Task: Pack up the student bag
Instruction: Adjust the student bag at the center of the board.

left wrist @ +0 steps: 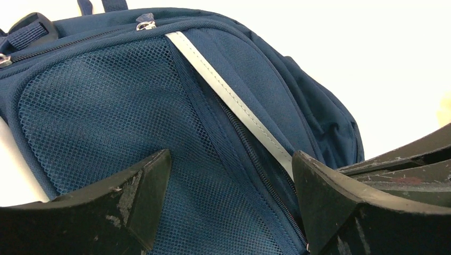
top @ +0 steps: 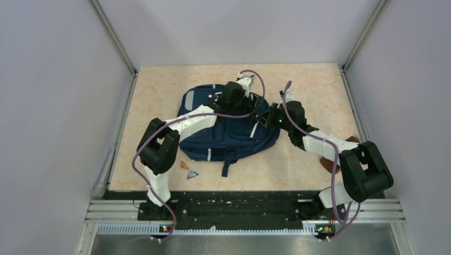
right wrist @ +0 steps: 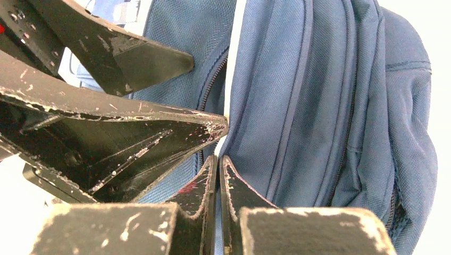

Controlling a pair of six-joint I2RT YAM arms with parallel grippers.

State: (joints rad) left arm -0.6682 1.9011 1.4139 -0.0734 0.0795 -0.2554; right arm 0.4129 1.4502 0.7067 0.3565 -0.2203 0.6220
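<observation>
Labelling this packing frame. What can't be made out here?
Top view: both arms cover the student bag's far half.
Top view: two things beside the bag, too small to name.
Top view: a brown thing, mostly under the right arm.
Right wrist: whether the shut right gripper pinches fabric, behind its fingers.

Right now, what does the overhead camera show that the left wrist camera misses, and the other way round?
Only the overhead view shows the tan table, two small triangular pieces lying on it, the left arm and the right arm. Only the left wrist view shows the mesh pocket and a zipper pull. Both show the navy student bag and the left pincer, open over it.
</observation>
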